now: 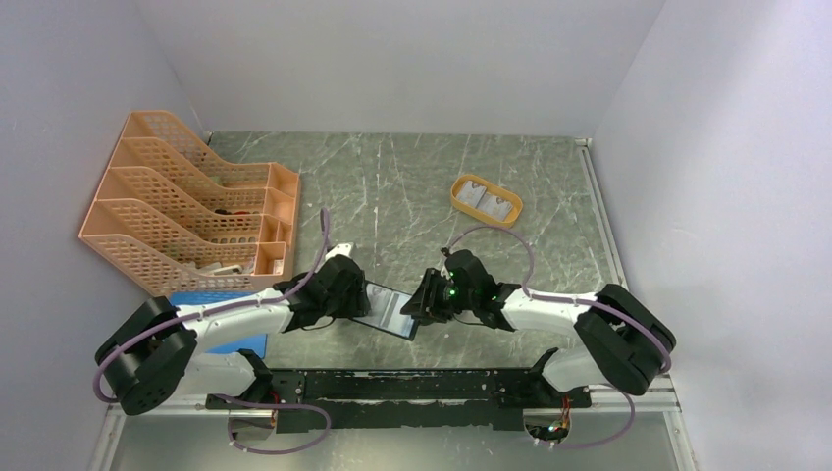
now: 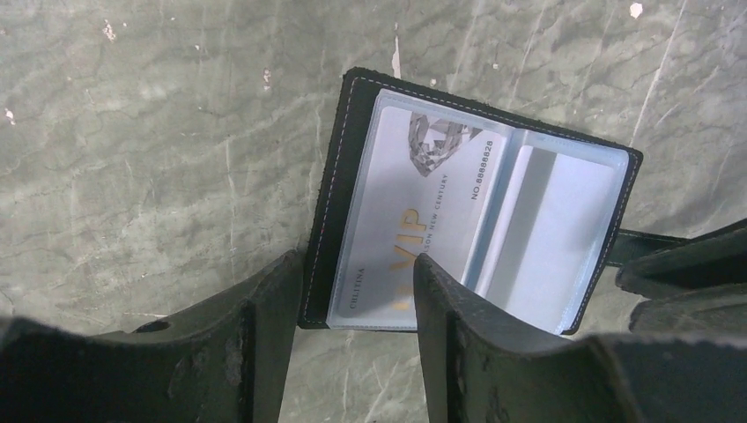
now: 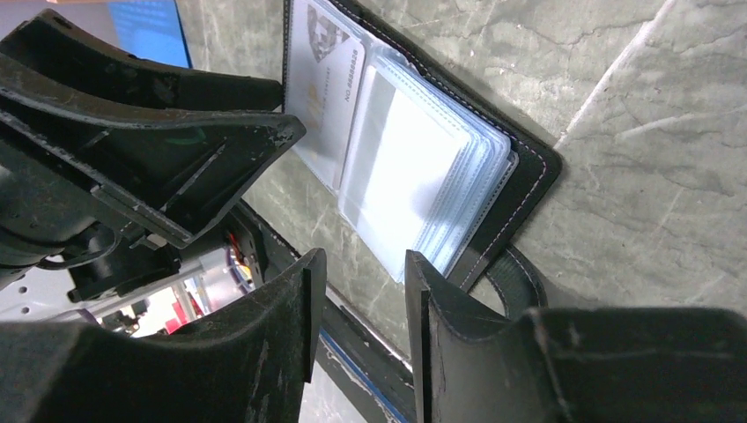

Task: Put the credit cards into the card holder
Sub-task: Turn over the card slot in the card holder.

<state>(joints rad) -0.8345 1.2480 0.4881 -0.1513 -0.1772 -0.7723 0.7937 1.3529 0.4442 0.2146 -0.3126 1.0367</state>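
The black card holder (image 1: 388, 310) lies open on the table between my two grippers. Its clear pockets face up. A pale credit card (image 2: 414, 211) printed "VIP" sits in the left pocket (image 3: 321, 79). Two more white credit cards (image 1: 486, 200) lie in the orange oval tray (image 1: 457, 186) at the back right. My left gripper (image 2: 357, 282) is open, its fingertips straddling the holder's near left corner. My right gripper (image 3: 361, 269) is open with nothing between its fingers, just off the holder's corner by the snap tab (image 3: 511, 282).
An orange mesh file organiser (image 1: 186, 211) stands at the left. A flat blue pad (image 1: 201, 297) lies under the left arm. Walls close in the table on three sides. The black base rail (image 1: 392, 388) runs along the near edge.
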